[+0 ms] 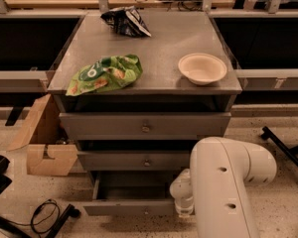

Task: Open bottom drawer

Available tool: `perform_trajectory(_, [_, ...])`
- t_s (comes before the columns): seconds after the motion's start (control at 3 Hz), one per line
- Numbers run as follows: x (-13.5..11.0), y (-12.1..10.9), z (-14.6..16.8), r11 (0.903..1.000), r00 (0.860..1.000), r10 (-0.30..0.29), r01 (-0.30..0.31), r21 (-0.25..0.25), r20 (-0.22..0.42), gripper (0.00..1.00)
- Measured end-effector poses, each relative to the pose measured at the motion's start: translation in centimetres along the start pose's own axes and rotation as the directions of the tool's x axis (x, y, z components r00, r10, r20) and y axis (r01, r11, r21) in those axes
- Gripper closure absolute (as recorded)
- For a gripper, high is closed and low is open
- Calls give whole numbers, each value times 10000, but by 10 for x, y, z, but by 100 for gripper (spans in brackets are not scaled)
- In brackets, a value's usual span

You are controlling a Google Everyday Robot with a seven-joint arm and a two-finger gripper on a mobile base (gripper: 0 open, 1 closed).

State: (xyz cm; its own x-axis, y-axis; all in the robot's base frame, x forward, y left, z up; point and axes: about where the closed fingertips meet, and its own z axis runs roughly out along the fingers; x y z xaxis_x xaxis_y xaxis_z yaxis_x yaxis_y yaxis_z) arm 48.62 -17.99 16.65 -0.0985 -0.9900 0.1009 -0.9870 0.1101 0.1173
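Grey cabinet (pixel 159 48) stands centre frame, with three stacked drawers on its front. The bottom drawer (pixel 124 208) is pulled well out from the cabinet face; its shallow grey box shows open from above, and its flat front sits low near the floor with a small round knob (pixel 146 212) at centre. The middle drawer (pixel 139 161) sits slightly forward of the top drawer (pixel 144 127) above it, and each has the same kind of knob.

The robot's white arm (pixel 228 187) fills the lower right foreground. The gripper (pixel 184 205) hangs at the right end of the bottom drawer's front, just beside or against it; contact cannot be confirmed. The gripper is shut; whether it is holding anything thin cannot be told.

On the cabinet top: a green snack bag (pixel 105 74) at the front left, a dark crumpled bag (pixel 125 22) at the back, and a pale bowl (pixel 202 68) upright at the front right, all well apart. An open cardboard box (pixel 44 143) rests on the floor against the cabinet's left side. A black cable loop (pixel 44 214) lies on the speckled floor at lower left.
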Motion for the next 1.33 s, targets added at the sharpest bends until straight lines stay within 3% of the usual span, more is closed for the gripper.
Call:
perform_trajectory(0.67, [-28,-10,-17,9989,9991,-401,398,238,151,100])
perform_trajectory(1.33, [-38,-15,-26,9979,9983,-547,539,350,220,100])
